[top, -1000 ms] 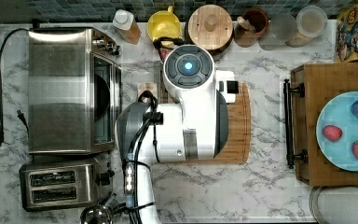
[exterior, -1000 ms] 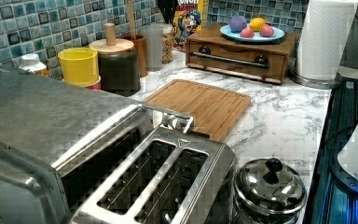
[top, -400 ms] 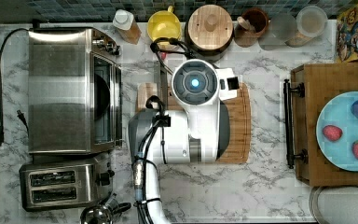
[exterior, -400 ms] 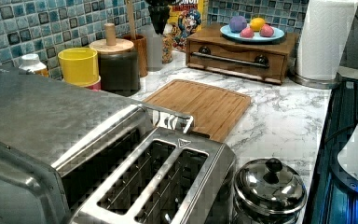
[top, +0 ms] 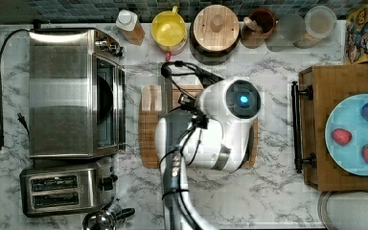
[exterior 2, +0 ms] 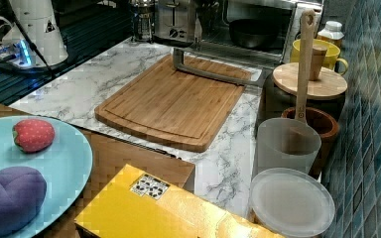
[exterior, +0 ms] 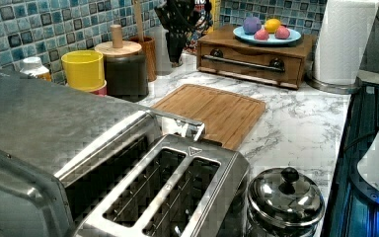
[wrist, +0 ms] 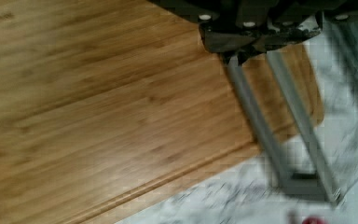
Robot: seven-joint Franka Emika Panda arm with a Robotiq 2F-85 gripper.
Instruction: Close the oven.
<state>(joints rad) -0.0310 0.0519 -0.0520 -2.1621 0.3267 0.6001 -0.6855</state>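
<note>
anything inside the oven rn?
Through the open front of the oven, the right view shows a dark pan on the rack. The top view shows the same dark round shape inside. Anything behind or under the pan is hidden.

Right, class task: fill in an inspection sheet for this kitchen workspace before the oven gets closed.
Surface: marble counter, with a wooden cutting board on it.
Job's things: oven door open, folded down; its bar handle hangs over the board's edge; a dark pan inside.
Clutter: two-slot toaster, lidded pot, yellow mug, wood-lidded jar, fruit plate on a wooden box.
Grippers: hand above the board, beside the handle.
Cables: oven power cord along the counter's edge; black arm cables.
Surroundings: blue tiled wall, paper towel roll.
</note>
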